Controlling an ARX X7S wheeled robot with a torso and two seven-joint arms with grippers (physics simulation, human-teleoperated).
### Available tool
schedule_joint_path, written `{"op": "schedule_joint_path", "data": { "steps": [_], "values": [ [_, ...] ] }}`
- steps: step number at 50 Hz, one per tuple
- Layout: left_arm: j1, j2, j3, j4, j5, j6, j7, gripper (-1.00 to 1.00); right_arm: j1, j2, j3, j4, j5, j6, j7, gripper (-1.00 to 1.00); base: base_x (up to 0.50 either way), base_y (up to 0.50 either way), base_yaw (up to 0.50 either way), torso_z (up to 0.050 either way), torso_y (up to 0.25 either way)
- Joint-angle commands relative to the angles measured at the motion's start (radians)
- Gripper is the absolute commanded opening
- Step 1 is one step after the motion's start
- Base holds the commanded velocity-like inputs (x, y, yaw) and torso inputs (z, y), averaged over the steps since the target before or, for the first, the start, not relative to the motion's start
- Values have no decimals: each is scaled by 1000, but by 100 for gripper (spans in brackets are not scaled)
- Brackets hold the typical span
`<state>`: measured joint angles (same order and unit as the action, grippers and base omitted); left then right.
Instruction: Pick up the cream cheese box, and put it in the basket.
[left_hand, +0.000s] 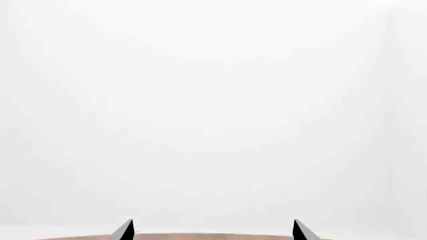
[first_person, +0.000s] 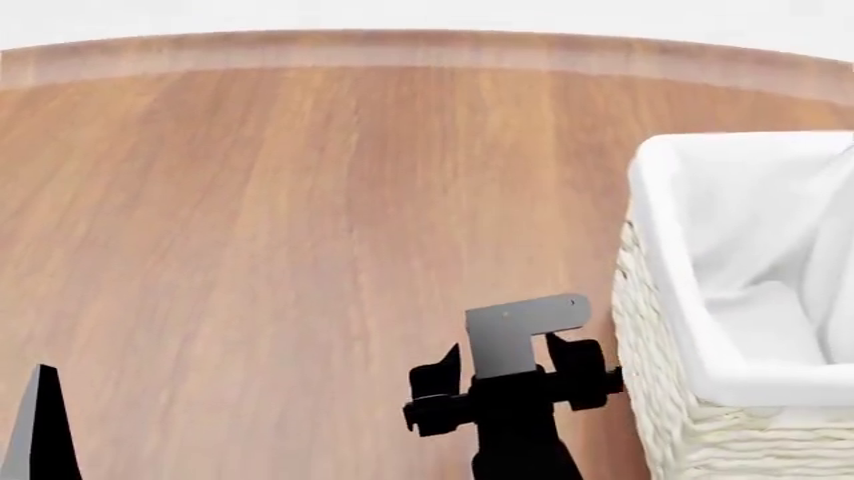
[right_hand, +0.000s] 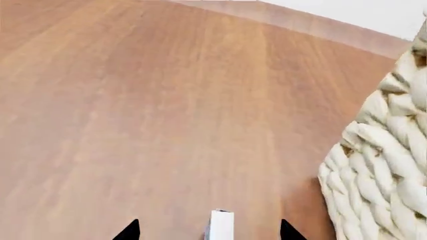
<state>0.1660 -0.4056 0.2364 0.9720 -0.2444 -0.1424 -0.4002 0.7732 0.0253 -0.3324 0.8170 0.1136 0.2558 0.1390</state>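
Fingers (right_hand: 127, 231) flanking blank white cream cheese box (right_hand: 220, 225), unlabelled.

Right arm reaches forward at the near centre-right, its gripper (first_person: 514, 375) low over the surface with a grey bracket on top. In the right wrist view its fingertips (right_hand: 127, 231) stand well apart. Left gripper (left_hand: 212, 231) sits at the near left (only one finger visible overhead), fingers spread wide.
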Motion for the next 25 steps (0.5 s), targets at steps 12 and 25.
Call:
{"op": "schedule_joint_path", "data": {
  "steps": [12,25],
  "values": [
    [-5,-12,5,4,-6,0,-11,100,52,-11,-47,284,51,-145,-2,100,0,0,0,0,-223],
    [0,-13,12,-8,-3,22,-14,100,98,-19,-110,484,127,-265,-3,-100,8,1,4,0,-134]
  ]
}}
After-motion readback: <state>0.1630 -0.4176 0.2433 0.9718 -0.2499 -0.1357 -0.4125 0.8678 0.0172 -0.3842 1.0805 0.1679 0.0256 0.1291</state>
